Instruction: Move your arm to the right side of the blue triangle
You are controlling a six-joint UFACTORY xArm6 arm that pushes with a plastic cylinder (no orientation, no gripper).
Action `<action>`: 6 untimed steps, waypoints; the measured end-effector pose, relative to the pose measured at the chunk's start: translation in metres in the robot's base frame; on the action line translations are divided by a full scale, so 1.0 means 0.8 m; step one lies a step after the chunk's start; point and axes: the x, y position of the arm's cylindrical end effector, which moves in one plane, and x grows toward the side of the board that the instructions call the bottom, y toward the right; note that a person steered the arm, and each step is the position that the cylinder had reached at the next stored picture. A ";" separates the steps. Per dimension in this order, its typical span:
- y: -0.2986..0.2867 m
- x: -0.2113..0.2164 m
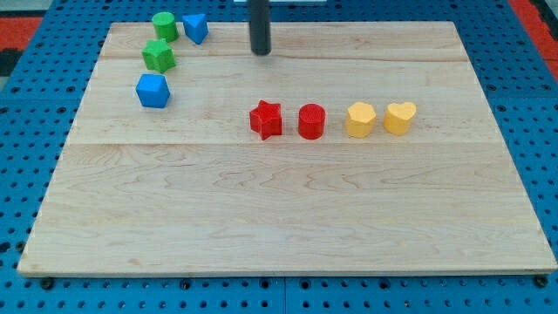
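The blue triangle [195, 27] sits near the view's top left on the wooden board [288, 218]. My tip [261, 52] is to its right, roughly a block and a half's width away, not touching it. A green cylinder [164, 25] stands just left of the triangle. A green star [159, 56] lies below that, and a blue cube-like block [153, 91] below the star.
A row runs across the board's middle: a red star [266, 119], a red cylinder [311, 121], a yellow hexagon-like block [360, 119] and a yellow heart [400, 117]. A blue pegboard [532, 105] surrounds the board.
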 end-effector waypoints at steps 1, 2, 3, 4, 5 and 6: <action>-0.008 -0.039; -0.019 -0.038; -0.054 -0.039; -0.074 -0.040; -0.089 -0.039; -0.097 -0.034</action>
